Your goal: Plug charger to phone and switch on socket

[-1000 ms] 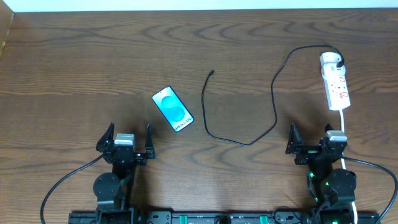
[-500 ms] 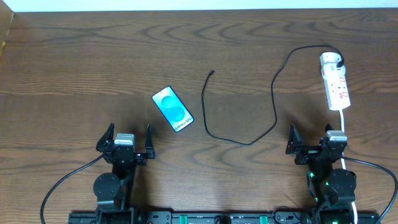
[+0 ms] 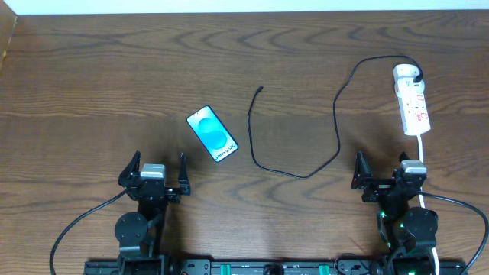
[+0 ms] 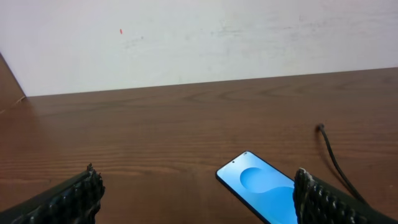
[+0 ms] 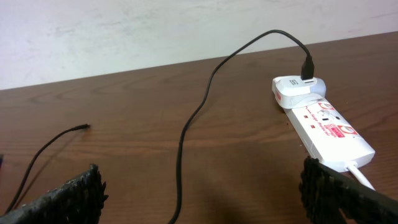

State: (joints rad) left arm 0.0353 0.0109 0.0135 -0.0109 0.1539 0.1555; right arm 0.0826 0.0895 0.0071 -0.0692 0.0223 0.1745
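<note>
Table inventory, near to far. L gripper (image 3: 160, 156): near edge, left side, jaws spread wide, nothing held; the left wrist cam shows both fingertips (image 4: 87, 186) held high above the table. R gripper (image 3: 380, 158): near edge, right side, also gaping wide and empty, fingertips (image 5: 87, 186) framing the scene in the right wrist cam. Phone (image 3: 212, 134): flat on the table (image 3: 92, 76), screen up and lit cyan, lying diagonally just beyond the L gripper and slightly to its right, well apart from the fingers; not connected. Charger (image 3: 338, 145): thin black cable, loose, centre to right; it loops low between phone and R gripper, then rises and arcs over to the far right. Plug tip (image 3: 261, 89): free end, lying on wood beyond and to the right of the phone, near it but not touching. Socket (image 3: 412, 107): white strip w/ red marks, right side, beyond the R gripper, long axis running near to far. White cord (image 3: 422, 145): leaves the socket's near end toward the R arm. Adapter (image 3: 405, 74): white, seated in the socket's far end w/ the cable entering it. Switch position: cannot tell.
</note>
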